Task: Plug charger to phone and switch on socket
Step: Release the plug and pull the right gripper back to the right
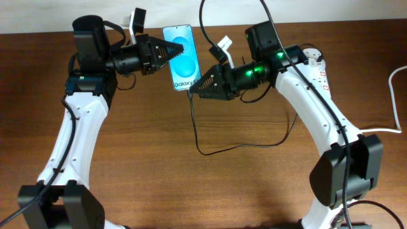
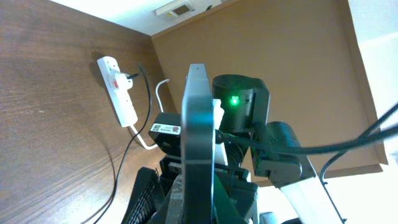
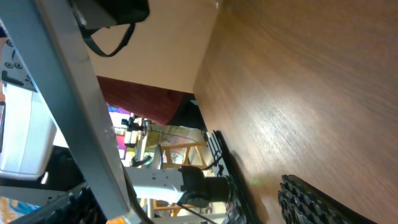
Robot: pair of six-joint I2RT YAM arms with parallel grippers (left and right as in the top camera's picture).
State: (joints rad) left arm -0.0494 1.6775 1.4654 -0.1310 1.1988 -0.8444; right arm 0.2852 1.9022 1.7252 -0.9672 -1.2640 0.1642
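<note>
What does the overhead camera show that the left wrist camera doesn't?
Only overhead: the phone with its blue screen facing the camera, and the left arm. Only left wrist: the socket seen whole, with its red switch and a dark plug in it; here the phone appears edge-on. Both: the phone, the black charger cable, and the right arm with its green light.

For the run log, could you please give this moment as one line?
left gripper: shut on phone | right gripper: at phone's bottom, grip unclear | charger cable: trailing below | power strip: untouched
</note>
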